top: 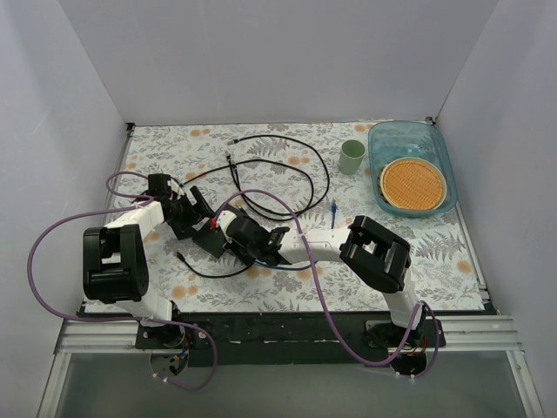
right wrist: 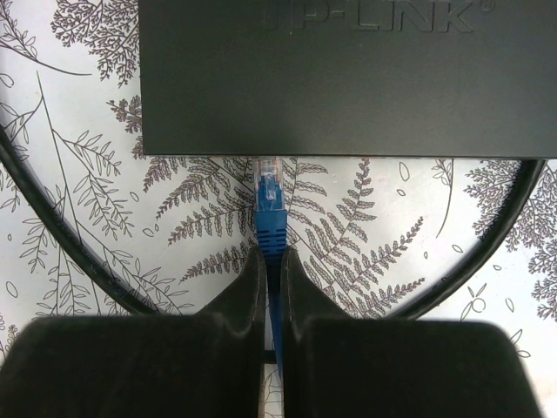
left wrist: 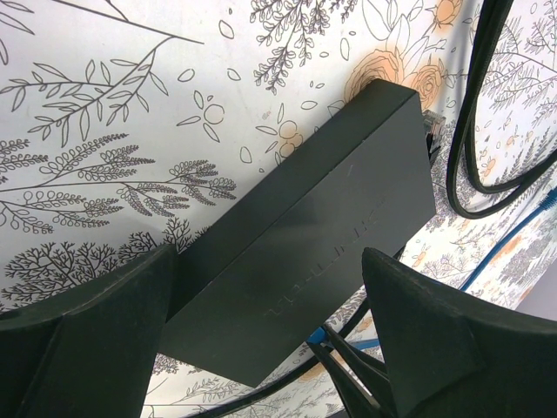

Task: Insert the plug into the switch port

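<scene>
The blue plug [right wrist: 270,196] has its clear tip right at the near edge of the dark switch box [right wrist: 348,78]; I can't see the port itself. The right gripper [right wrist: 274,261] pinches the plug from behind. The left gripper [left wrist: 270,270] is spread, straddling the box.

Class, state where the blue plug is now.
The blue plug sits centre of the right wrist view, pinched in the right pincer, its clear tip at the switch edge.
</scene>
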Tool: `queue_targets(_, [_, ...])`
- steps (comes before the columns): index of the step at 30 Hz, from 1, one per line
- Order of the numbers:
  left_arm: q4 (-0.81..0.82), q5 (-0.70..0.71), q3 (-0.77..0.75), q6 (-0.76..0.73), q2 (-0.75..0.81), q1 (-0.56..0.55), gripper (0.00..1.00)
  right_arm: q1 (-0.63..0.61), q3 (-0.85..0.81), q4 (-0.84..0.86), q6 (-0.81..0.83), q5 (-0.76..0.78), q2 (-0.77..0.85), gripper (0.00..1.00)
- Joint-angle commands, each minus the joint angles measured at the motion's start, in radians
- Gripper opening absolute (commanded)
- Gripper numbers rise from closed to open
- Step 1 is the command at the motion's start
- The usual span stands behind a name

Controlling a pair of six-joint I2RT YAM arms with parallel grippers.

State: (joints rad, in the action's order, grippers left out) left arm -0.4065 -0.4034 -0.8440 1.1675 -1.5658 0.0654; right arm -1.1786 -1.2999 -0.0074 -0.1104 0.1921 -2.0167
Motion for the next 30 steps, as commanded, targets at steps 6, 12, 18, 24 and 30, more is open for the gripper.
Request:
queue_targets(6, [0.015, -0.04, 0.013, -0.008, 0.012, 0.001, 0.86, -0.009, -0.009, 0.078, -0.011, -0.011, 0.026, 0.01])
queue_targets(12, [0.015, -0.041, 0.014, -0.011, 0.012, -0.001, 0.86, -0.013, 0.025, 0.127, -0.003, -0.016, 0.056, 0.01])
queue_targets(18, [0.015, -0.054, 0.016, -0.012, 0.012, -0.001, 0.84, -0.013, 0.001, 0.122, -0.014, 0.006, 0.035, 0.01])
queue_targets(24, [0.014, -0.074, 0.023, -0.019, 0.012, -0.001, 0.84, -0.012, -0.025, 0.1, -0.032, 0.082, 0.016, 0.01])
queue_targets(30, [0.017, -0.107, 0.023, -0.023, -0.003, -0.001, 0.84, -0.012, -0.053, 0.112, -0.026, 0.115, -0.005, 0.01])
